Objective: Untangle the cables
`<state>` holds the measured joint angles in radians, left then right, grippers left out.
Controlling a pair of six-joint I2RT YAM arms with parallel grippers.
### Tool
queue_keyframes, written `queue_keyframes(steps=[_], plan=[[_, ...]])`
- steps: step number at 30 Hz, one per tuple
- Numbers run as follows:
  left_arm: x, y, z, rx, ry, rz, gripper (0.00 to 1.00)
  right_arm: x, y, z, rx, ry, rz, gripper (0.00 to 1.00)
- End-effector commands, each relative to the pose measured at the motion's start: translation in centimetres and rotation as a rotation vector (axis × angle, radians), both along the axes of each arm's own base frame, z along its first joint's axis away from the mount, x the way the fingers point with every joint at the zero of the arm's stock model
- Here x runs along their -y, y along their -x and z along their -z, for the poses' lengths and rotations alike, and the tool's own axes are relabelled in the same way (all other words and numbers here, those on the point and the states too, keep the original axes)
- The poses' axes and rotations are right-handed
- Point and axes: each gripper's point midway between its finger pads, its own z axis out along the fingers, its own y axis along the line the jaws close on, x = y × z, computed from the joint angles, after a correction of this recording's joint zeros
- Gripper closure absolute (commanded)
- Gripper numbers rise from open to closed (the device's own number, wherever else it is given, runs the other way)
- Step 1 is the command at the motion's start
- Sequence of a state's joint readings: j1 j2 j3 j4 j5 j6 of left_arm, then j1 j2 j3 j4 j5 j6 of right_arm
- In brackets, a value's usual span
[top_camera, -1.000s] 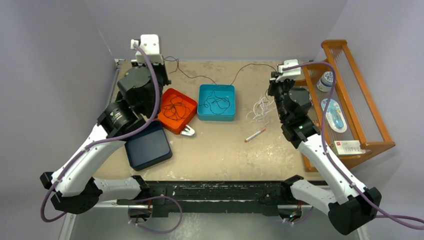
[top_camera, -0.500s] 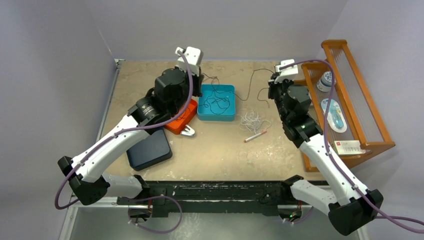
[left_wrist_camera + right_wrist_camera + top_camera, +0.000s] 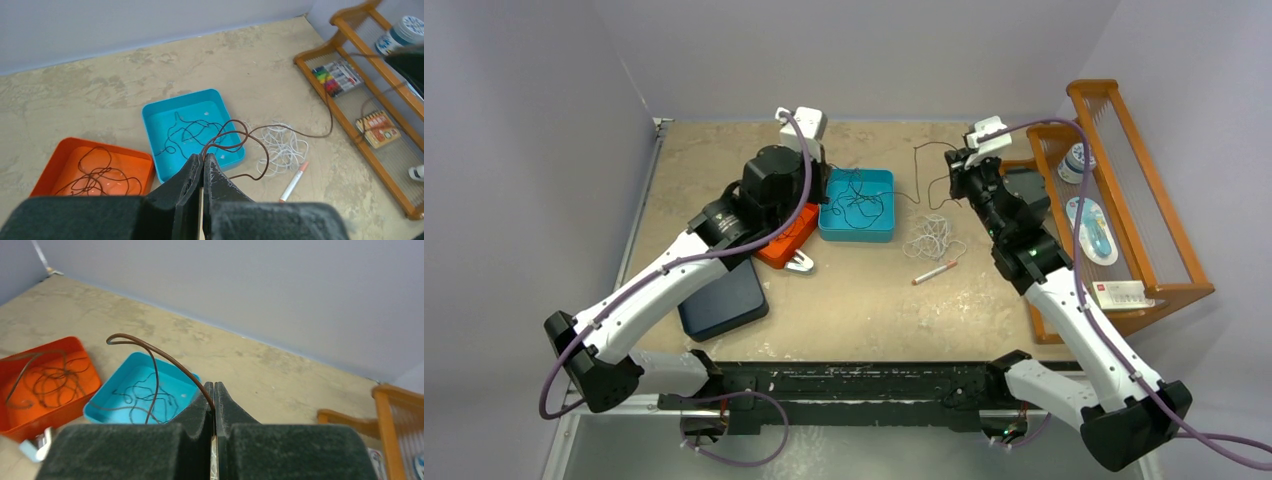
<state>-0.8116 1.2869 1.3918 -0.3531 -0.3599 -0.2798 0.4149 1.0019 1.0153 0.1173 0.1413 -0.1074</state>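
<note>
My two jaws are each pinched shut on one brown cable (image 3: pixel 235 121), slack above the blue tray (image 3: pixel 150 140), near the white bundle (image 3: pixel 282 147). Step: holding it up. Next, I judge: draw apart gently.

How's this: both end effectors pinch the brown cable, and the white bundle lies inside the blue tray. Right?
No: the left wrist view shows the white bundle on the table beside the blue tray, not inside it. The left end effector and right end effector do pinch the brown cable.
</note>
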Motion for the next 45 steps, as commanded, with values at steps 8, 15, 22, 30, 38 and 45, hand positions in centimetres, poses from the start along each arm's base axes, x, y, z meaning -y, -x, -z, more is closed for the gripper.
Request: queue_keyframes(steps=[8, 15, 22, 30, 38, 45], plan=[[-8.2, -4.1, 1.7, -0.058, 0.125, -0.277, 1.00, -7.7, 0.8, -4.4, 0.097, -0.137, -0.404, 1.00], [-13.5, -5.7, 6.2, -0.111, 0.116, -0.496, 1.00, -9.3, 1.2, -6.0, 0.136, -0.218, -0.489, 1.00], [-17.0, -7.2, 11.0, -0.160, 0.148, -0.642, 1.00, -12.3, 1.8, -4.1, 0.064, -0.217, -0.671, 1.00], [-19.2, -8.5, 15.7, -0.219, 0.126, -0.731, 1.00, -14.5, 1.5, -2.4, 0.007, -0.211, -0.780, 1.00], [-20.1, -8.4, 19.3, -0.243, 0.183, -0.769, 1.00, -17.4, 0.0, -3.3, 0.014, -0.238, -0.852, 1.00], [-19.6, -8.2, 22.0, -0.278, 0.228, -0.747, 1.00, -21.3, -2.6, -3.2, -0.007, -0.261, -0.877, 1.00]])
